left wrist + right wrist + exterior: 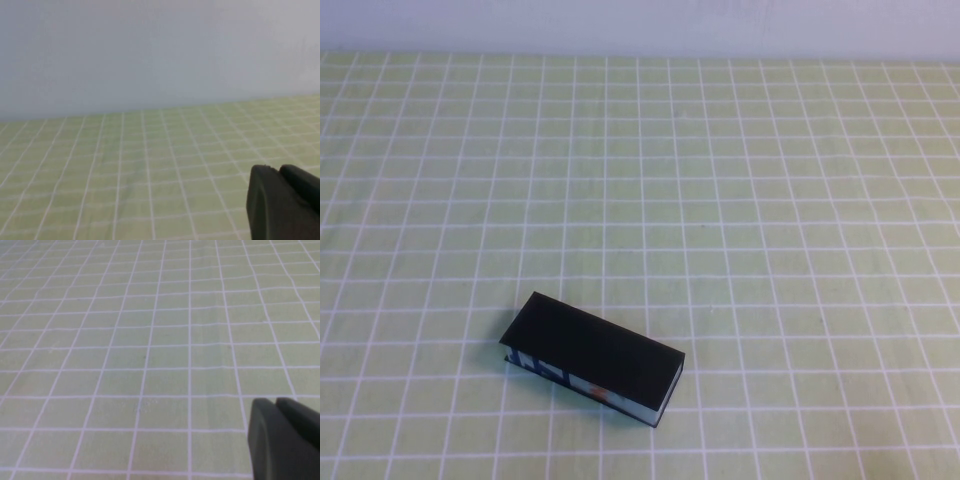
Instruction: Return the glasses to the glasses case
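Note:
The glasses case (592, 356) is a black rectangular box with its lid shut, lying slantwise at the front left of the table; its blue, white and orange pattern shows on the long side nearest me. The glasses are not in view. Neither arm shows in the high view. My left gripper (280, 170) is shut and empty, above bare cloth and facing the back wall. My right gripper (276, 402) is shut and empty, above bare cloth. The case shows in neither wrist view.
A light green tablecloth with a white grid (740, 200) covers the whole table. A pale wall (150, 50) stands behind the table's far edge.

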`<state>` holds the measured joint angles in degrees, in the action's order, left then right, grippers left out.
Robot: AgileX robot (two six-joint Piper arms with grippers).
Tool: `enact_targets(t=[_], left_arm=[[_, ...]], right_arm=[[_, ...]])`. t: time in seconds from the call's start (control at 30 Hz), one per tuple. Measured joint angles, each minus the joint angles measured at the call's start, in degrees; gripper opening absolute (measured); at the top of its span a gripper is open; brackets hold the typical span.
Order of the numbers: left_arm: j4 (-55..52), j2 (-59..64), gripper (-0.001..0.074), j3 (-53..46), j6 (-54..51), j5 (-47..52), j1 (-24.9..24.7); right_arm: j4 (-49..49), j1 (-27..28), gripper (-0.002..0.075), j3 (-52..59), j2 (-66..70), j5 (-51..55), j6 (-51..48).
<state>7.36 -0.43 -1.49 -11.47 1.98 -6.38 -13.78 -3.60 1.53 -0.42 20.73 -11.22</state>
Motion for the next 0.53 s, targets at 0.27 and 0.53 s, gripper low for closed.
enact_targets(t=[0.27,0.53], left_arm=[[-8.2,-0.1,-0.0002,0.0,9.6,16.0,4.7],[-8.5,-0.1,-0.0002,0.0,9.8,19.9,4.7]], right_arm=[[0.0,0.0,-0.0011,0.0,-0.1,0.0,0.0],[0.0,0.0,-0.0011,0.0,-0.1,0.0,0.0]])
